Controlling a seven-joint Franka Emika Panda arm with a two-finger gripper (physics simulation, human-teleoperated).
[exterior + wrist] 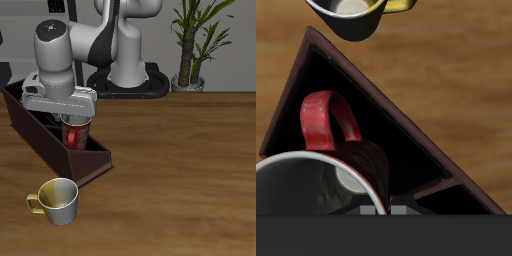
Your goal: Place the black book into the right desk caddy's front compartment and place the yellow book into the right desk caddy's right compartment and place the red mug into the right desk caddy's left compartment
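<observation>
A robot arm reaches down over a wooden table (180, 170) with its gripper (76, 122) poised above a long, dark maroon-brown organiser, the right desk caddy (88, 160). The caddy runs diagonally across the table, its near end sloping from a tall left side to a low right side.

The red mug (76, 133) sits upright in the caddy's left compartment (396, 140), the larger section at the near end. In the wrist view the mug fills much of the frame: its dark red speckled wall, its red handle (331, 118) arching out toward the compartment's pointed end, and its pale grey inside (306, 200) are all plain to see. The gripper is directly over the mug's rim; its fingers look closed on the rim, though the gripper body hides the contact, so whether they truly pinch it cannot be told for certain. Whether the mug's base rests on the compartment floor is also hidden.

A divider (446, 188) crosses the caddy just beside the mug, marking off the next section.

Just past the caddy's near end, near the table's front edge, stands a cream mug (57, 200) with a yellow handle, close to the caddy but apart from it. At the back of the table, well apart from everything else, stands a potted plant (192, 40) beside the robot's base (125, 75).
</observation>
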